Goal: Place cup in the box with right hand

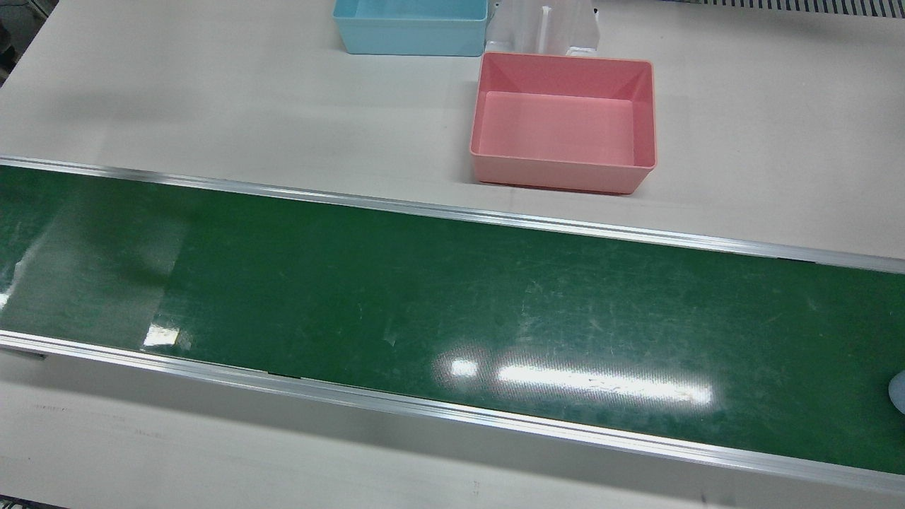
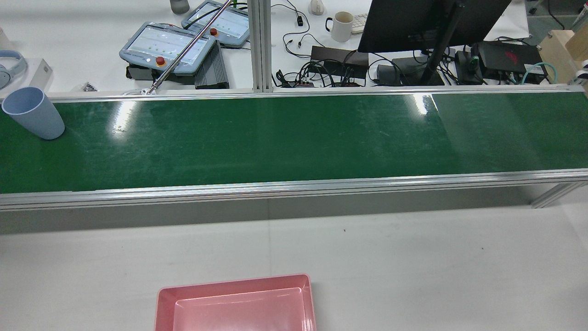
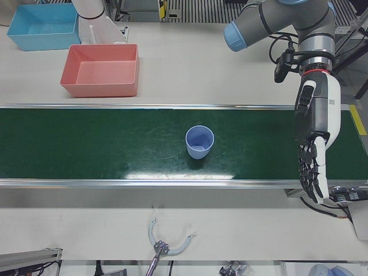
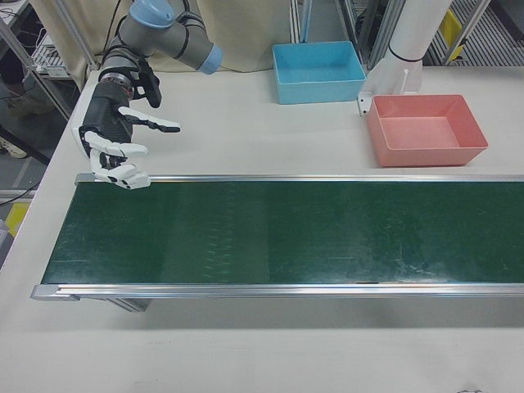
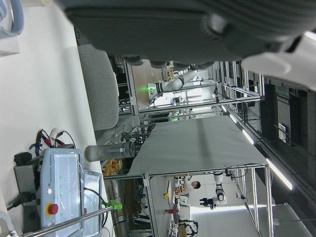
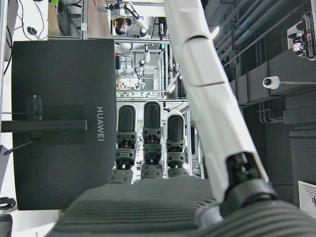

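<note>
Your right hand (image 4: 115, 151) hangs over the far end of the green conveyor belt (image 4: 270, 229), at its back rail, with the fingers spread apart and nothing in them. In the right-front view the belt beneath and beside it is bare all the way along, so the cup does not show there at all.

Your left hand (image 3: 312, 146) hangs at the opposite end of the belt, palm toward the belt, fingers straight and pointing out nearly level, also holding nothing.

The light blue cup (image 3: 199, 142) stands upright, mouth up, on the belt in the left arm's half. In the left-front view it sits about midway across the belt's width, well apart from the left hand. It is well apart from your right hand, with most of the belt's length between them. In the rear view the same cup (image 2: 32, 112) stands near the left edge, close to the belt's far rail.

The pink box (image 4: 424, 129) sits on the white table (image 4: 246, 139) behind the belt, open and with nothing inside. A blue box (image 4: 318, 72) stands just beyond it, near an arm pedestal (image 4: 393, 74).
</note>
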`<act>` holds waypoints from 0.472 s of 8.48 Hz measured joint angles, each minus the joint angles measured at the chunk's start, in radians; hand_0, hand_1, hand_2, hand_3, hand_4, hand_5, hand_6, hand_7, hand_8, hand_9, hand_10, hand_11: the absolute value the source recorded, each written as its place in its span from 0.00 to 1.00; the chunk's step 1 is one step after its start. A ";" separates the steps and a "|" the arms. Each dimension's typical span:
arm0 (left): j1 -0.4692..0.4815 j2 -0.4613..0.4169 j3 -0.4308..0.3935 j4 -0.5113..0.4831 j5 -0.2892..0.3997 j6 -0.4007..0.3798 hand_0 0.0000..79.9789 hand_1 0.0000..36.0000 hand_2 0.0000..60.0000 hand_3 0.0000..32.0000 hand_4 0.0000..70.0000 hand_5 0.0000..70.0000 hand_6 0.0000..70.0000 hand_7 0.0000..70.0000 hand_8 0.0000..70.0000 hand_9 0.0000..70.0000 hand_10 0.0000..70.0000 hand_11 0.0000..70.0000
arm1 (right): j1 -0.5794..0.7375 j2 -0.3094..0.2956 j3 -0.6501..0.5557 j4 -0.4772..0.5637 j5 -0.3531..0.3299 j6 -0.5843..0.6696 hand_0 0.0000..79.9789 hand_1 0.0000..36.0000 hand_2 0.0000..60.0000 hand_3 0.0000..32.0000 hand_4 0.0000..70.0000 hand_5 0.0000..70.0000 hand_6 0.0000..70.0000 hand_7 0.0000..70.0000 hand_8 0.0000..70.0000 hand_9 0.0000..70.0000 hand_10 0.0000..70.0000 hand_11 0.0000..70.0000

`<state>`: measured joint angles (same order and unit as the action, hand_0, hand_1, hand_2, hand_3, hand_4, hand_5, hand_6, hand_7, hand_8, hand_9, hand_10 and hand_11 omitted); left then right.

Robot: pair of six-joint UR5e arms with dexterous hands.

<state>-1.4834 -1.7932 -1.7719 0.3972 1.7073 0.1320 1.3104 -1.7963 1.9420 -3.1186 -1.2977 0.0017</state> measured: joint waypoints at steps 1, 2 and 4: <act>0.000 0.000 0.000 0.000 0.000 0.000 0.00 0.00 0.00 0.00 0.00 0.00 0.00 0.00 0.00 0.00 0.00 0.00 | 0.000 0.000 0.000 0.000 0.000 0.000 1.00 0.98 0.00 0.00 0.37 0.23 0.24 0.75 0.43 0.53 0.34 0.53; 0.000 0.000 0.000 0.000 0.000 0.000 0.00 0.00 0.00 0.00 0.00 0.00 0.00 0.00 0.00 0.00 0.00 0.00 | 0.000 0.000 0.000 0.000 0.000 0.000 1.00 0.98 0.00 0.00 0.37 0.23 0.24 0.76 0.43 0.53 0.34 0.53; 0.000 0.000 0.000 0.000 0.000 0.001 0.00 0.00 0.00 0.00 0.00 0.00 0.00 0.00 0.00 0.00 0.00 0.00 | 0.000 0.000 0.000 0.000 0.000 0.000 1.00 0.98 0.00 0.00 0.36 0.23 0.24 0.75 0.43 0.53 0.34 0.53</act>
<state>-1.4834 -1.7936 -1.7721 0.3972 1.7073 0.1325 1.3104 -1.7963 1.9420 -3.1186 -1.2978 0.0015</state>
